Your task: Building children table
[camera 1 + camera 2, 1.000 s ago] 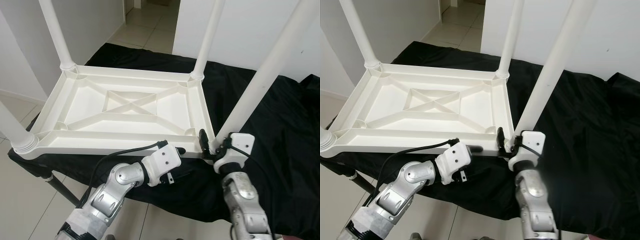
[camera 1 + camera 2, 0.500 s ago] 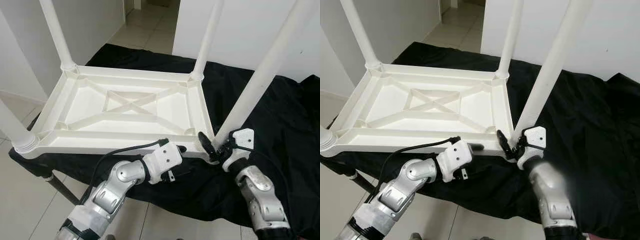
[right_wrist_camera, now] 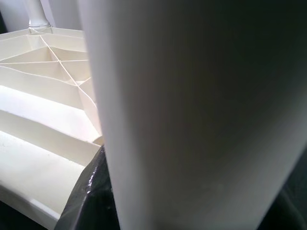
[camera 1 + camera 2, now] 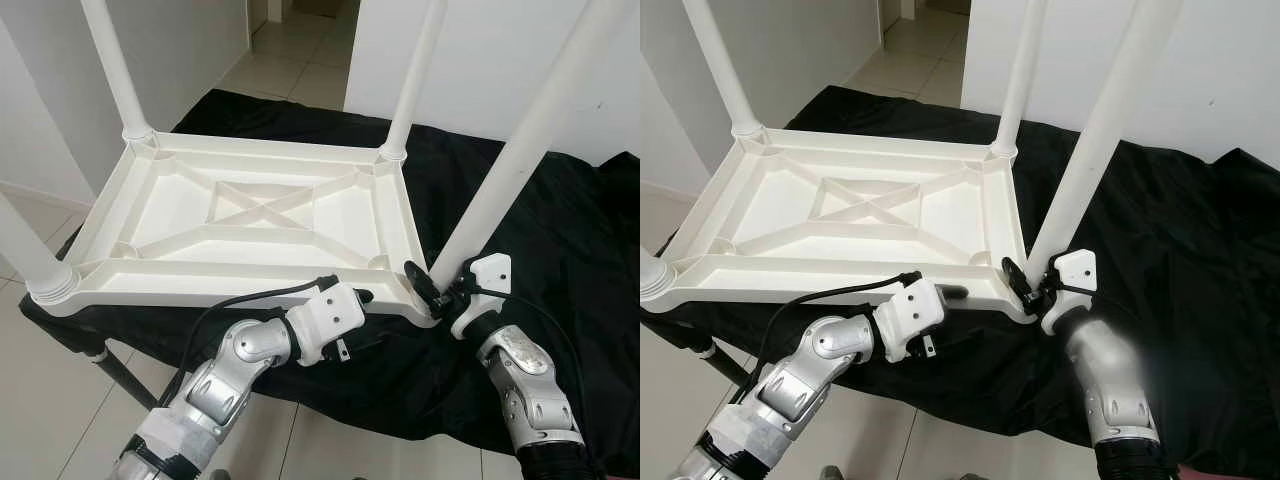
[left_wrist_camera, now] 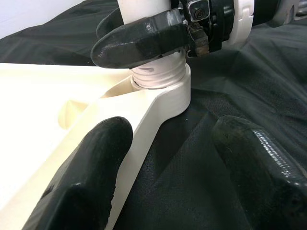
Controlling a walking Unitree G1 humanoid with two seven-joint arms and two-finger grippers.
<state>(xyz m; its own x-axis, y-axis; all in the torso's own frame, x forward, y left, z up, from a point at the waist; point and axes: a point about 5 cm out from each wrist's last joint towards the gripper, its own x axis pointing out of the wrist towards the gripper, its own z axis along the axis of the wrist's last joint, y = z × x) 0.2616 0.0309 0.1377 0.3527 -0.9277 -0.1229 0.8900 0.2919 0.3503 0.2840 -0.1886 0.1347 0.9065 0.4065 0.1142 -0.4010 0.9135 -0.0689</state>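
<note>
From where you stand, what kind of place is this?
Probably a room in a home, used here for assembly. The floor is pale tile, the walls are plain white, and a doorway leads to a tiled corridor. A white plastic table lies upside down on a black cloth.

A white plastic children's table [image 4: 250, 215] lies upside down on a black cloth, its ribbed underside with a central cross brace facing up. Round white legs stand in all four corner sockets; the near right leg [image 4: 520, 160] leans slightly, its threaded base seated in the corner.
</note>
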